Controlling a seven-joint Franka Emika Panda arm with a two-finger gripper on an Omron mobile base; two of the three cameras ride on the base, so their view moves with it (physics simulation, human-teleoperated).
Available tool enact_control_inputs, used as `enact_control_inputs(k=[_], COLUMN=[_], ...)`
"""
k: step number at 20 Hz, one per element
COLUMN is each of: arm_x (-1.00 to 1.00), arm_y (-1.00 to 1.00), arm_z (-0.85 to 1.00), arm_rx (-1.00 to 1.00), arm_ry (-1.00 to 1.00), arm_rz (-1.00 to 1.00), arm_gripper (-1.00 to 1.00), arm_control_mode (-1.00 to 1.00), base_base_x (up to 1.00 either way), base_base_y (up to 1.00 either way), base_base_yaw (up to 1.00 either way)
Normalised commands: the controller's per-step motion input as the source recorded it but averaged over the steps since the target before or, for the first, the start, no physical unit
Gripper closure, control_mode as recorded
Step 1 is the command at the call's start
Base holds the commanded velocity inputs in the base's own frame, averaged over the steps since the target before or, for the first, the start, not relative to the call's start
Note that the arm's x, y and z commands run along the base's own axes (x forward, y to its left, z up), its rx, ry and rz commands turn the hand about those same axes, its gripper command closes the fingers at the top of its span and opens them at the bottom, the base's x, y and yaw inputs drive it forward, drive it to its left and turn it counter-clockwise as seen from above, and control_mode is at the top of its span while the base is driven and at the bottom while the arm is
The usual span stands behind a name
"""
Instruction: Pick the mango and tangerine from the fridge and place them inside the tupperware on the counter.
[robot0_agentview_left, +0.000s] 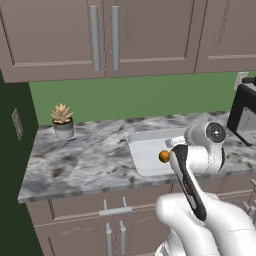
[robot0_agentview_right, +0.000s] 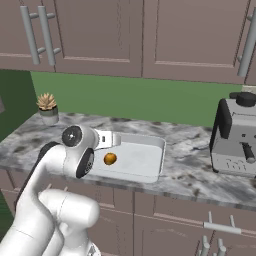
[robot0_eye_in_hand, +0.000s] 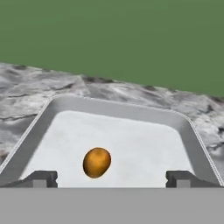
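Orange-brown fruit lies loose in the tupperware, gripper spread wide above it.
Fingers are released, holding nothing; the fruit sits on the container's pale floor between and just ahead of the tips, touching neither. The tupperware rests on the marbled bench, under the taupe wall cabinets, with a small potted succulent well to its left and a coffee machine off to its right. Whether the fruit is the mango or the tangerine I cannot tell; it is small, slightly oval and plain orange. Judged from this: one of two fruits is delivered, roughly half done. What is left is going to the fridge, picking the second fruit and dropping it in the same container.
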Motion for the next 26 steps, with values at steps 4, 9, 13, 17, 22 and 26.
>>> enact_control_inputs(k=[4, 9, 13, 17, 22, 26], arm_x=[-0.98, -0.92, -0.49, -0.45, -0.53, -0.35], arm_y=[-0.09, -0.07, 0.18, 0.28, 0.14, 0.00], arm_z=[1.00, 0.92, 0.41, 0.28, 0.01, -0.06], arm_rx=[0.32, 0.19, -0.09, -0.20, -0.14, -0.03], arm_ry=[0.00, 0.06, 0.32, 0.32, 0.01, 0.01], arm_rz=[0.00, 0.00, 0.00, 0.00, 0.07, 0.05], arm_gripper=[-1.00, -1.00, -1.00, -1.00, -1.00, -1.00], arm_control_mode=[-1.00, -1.00, -1.00, -1.00, -1.00, 1.00], base_base_x=[0.00, 0.00, 0.00, 0.00, 0.00, -0.42], base_base_y=[0.00, 0.00, 0.00, 0.00, 0.00, -0.02], base_base_yaw=[0.00, 0.00, 0.00, 0.00, 0.00, 0.05])
